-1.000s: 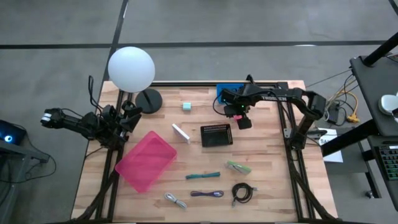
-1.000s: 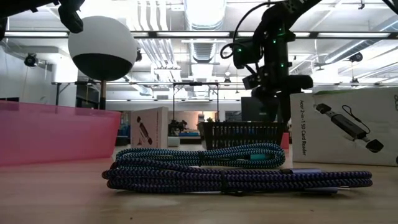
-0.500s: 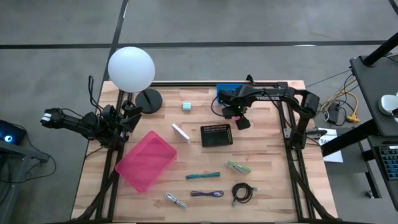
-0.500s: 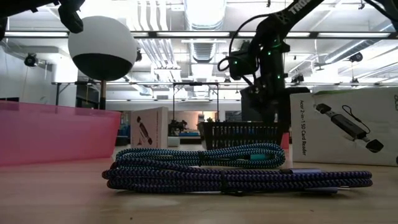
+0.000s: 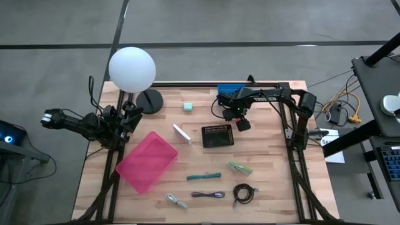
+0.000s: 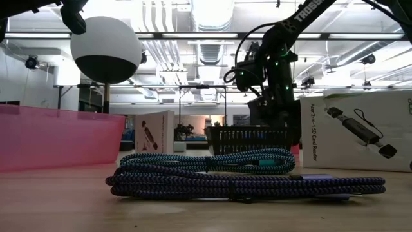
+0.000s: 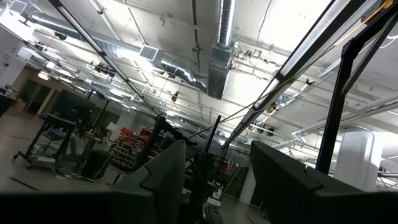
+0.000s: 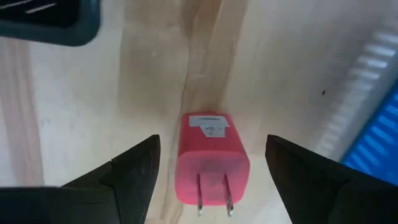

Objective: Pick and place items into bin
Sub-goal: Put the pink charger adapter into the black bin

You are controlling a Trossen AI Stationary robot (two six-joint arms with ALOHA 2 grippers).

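Pale wood table (image 5: 269,175), planked, matt, grain visible. Pink bin (image 5: 147,161) of translucent plastic. Braided cloth sheath, rough, on purple cable (image 6: 244,185). Pink plug (image 8: 212,155): smooth plastic (bright metal prongs). White globe lamp (image 5: 132,69): smooth, matt.

A white globe lamp (image 5: 132,69) stands at the wooden counter's (image 5: 269,175) ten o'clock corner; blue pad (image 5: 226,92) at twelve.
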